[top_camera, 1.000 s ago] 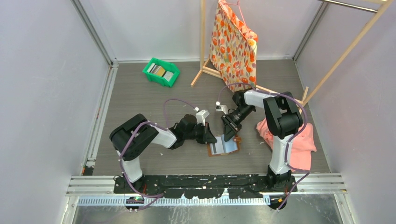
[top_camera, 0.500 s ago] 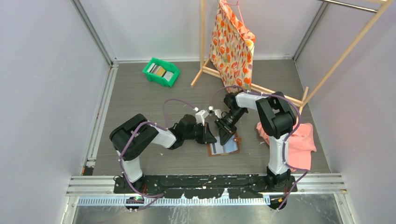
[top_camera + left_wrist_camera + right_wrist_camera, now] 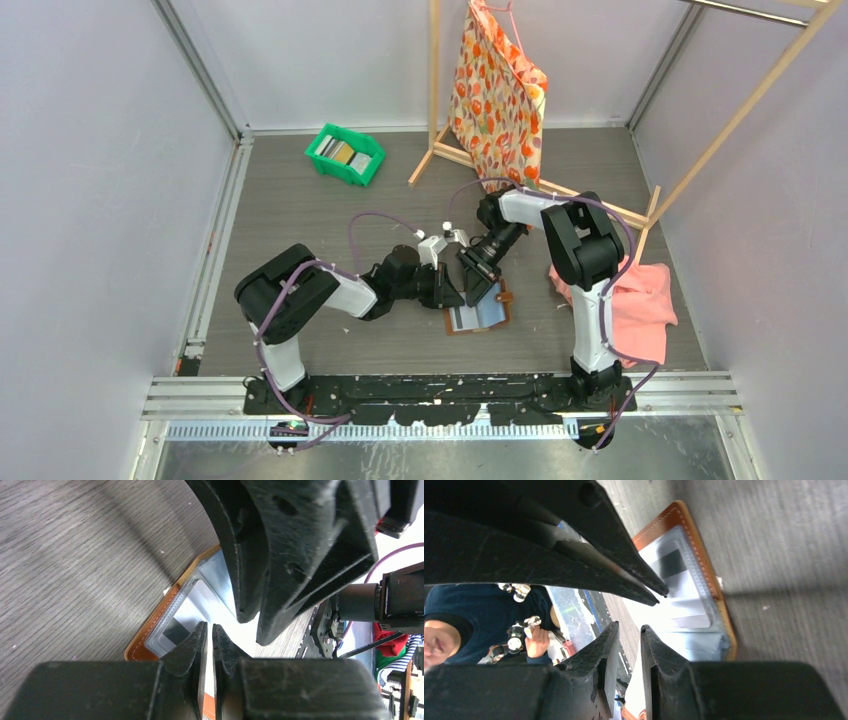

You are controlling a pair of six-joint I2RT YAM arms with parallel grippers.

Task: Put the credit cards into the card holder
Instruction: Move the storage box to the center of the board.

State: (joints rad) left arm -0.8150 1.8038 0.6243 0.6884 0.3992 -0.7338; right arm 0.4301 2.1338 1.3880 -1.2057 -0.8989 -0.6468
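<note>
The card holder [image 3: 481,316] lies open, lining up, on the table [image 3: 300,230] just ahead of the arms. A striped card [image 3: 671,564] shows in its clear window, and more credit cards [image 3: 343,152] sit well apart in the green bin [image 3: 358,176]. The left gripper [image 3: 452,296], jaws almost together with nothing seen between them, and the right gripper [image 3: 480,288], jaws slightly parted and apparently empty, crowd the holder's far-left part. With the tips this close, I judge they could knock together or shove the light holder askew.

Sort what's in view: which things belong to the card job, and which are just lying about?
Job: card holder; slotted card inside it; cards in the green bin.
Lying about: pink cloth; floral cloth; wooden rack.
</note>
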